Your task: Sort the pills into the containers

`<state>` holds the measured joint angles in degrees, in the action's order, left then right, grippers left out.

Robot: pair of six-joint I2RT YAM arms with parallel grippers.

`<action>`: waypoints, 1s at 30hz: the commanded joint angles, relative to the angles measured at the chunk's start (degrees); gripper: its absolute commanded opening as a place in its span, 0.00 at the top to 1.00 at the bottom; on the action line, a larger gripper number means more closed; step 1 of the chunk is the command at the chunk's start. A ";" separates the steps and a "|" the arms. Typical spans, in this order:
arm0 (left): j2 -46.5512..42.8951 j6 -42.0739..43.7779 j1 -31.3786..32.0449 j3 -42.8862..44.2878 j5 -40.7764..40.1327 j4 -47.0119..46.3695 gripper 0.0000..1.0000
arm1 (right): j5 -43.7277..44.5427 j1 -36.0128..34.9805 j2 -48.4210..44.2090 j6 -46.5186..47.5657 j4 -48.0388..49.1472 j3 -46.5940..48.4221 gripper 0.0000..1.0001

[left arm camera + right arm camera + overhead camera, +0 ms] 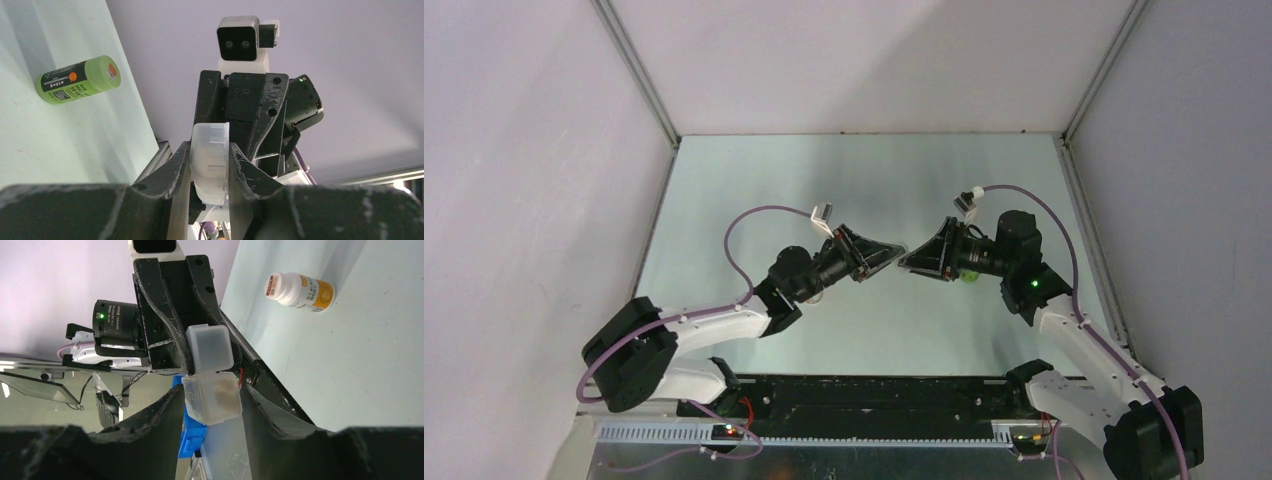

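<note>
The translucent pill box (210,150) is held in the air over the middle of the table. My left gripper (210,157) is shut on it, both fingers pressed to its sides. In the right wrist view the box (210,347) reaches toward my right gripper (213,395). Its near compartment (215,402) shows a brownish shade inside and sits between the right jaws, which stand close on either side with a narrow gap. In the top view the left gripper (892,254) and right gripper (908,262) meet tip to tip, and the box is hidden between them.
A green bottle (77,80) stands upright on the table, partly under the right gripper in the top view (970,276). A white bottle with an orange label (300,291) stands on the table. Pale walls enclose the table (854,190) on three sides.
</note>
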<state>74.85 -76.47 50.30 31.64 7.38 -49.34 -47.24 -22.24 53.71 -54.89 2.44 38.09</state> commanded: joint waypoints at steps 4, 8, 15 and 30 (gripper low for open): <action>-3.04 1.47 -0.20 2.36 1.40 0.49 1.00 | -3.78 -1.65 0.96 -1.36 5.30 -0.31 0.56; -3.81 1.50 -0.52 2.08 1.22 0.98 1.00 | -3.37 -1.96 0.37 -0.83 4.87 -0.29 0.61; -4.89 1.71 -0.93 1.99 1.22 1.86 1.00 | -2.98 -2.01 0.44 -1.57 5.73 -0.31 0.76; -6.80 2.37 -1.79 1.19 0.93 3.78 0.97 | -0.93 -1.53 0.10 -4.75 8.70 -0.32 0.66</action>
<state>70.19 -75.83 49.06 31.75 8.29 -45.19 -48.86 -23.90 54.63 -58.04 7.49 37.69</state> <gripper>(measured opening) 0.305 0.400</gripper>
